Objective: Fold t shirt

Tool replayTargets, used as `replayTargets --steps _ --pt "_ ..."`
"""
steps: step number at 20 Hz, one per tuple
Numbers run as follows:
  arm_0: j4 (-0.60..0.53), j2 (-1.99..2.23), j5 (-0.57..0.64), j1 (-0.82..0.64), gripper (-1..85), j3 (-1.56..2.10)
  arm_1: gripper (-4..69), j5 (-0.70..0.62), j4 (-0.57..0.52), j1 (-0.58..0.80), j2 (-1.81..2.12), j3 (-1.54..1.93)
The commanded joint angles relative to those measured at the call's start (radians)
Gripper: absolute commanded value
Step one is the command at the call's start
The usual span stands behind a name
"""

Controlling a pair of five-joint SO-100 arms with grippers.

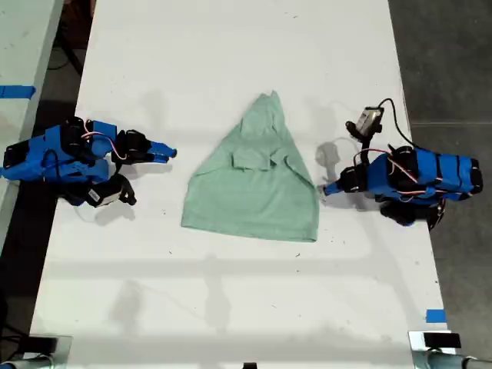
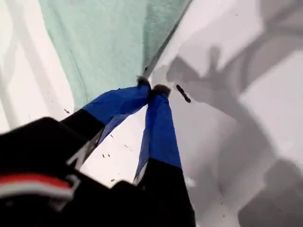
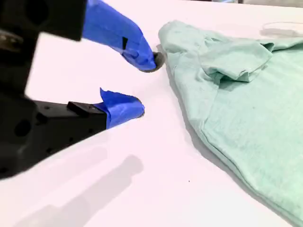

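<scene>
The pale mint-green t shirt (image 1: pixel 257 181) lies flat in the middle of the white table (image 1: pixel 231 292), its sleeves folded inward and its top narrowing to a point. My first gripper (image 1: pixel 328 188) (image 2: pixel 152 88) is on the exterior view's right. It is shut, with its blue tips down on the table right at the t shirt (image 2: pixel 109 42) edge and nothing seen between them. My second gripper (image 1: pixel 165 151) (image 3: pixel 147 85) is on the exterior view's left. It is open and stands a short way off the t shirt (image 3: pixel 236 94), with bare table between.
A blue tape mark (image 1: pixel 435 315) sits near the table's front corner on the exterior view's right. A second table with blue tape (image 1: pixel 15 91) stands at that view's left. Dark floor borders both long edges.
</scene>
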Motion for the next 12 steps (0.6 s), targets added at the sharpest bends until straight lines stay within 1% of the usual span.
replayTargets --steps 1,2,3,5,7,8,10,11,12 --pt "0.0 0.005 0.008 0.009 12.1 0.011 19.4 0.08 0.06 -0.064 -0.026 -0.052" --pt "0.0 0.005 0.008 0.009 12.1 0.011 22.7 0.124 0.071 -0.092 -0.071 -0.091" --pt "0.0 0.005 0.008 0.009 12.1 0.011 25.2 0.181 0.057 -0.126 -0.137 -0.132" --pt "0.0 0.005 0.008 0.009 12.1 0.011 29.7 0.287 -0.026 -0.21 -0.379 -0.25" --pt "0.0 0.005 0.008 0.009 12.1 0.011 32.3 0.41 -0.084 -0.304 -0.755 -0.456" --pt "0.0 0.005 0.008 0.009 12.1 0.011 32.8 0.466 -0.094 -0.336 -0.934 -0.561" --pt "0.0 0.005 0.008 0.009 12.1 0.011 30.7 0.523 -0.166 -0.351 -1.173 -0.661" --pt "0.0 0.005 0.008 0.009 12.1 0.011 28.9 0.538 -0.193 -0.337 -1.229 -0.664" --pt "0.0 0.005 0.008 0.009 12.1 0.011 26.8 0.523 -0.239 -0.308 -1.243 -0.635"
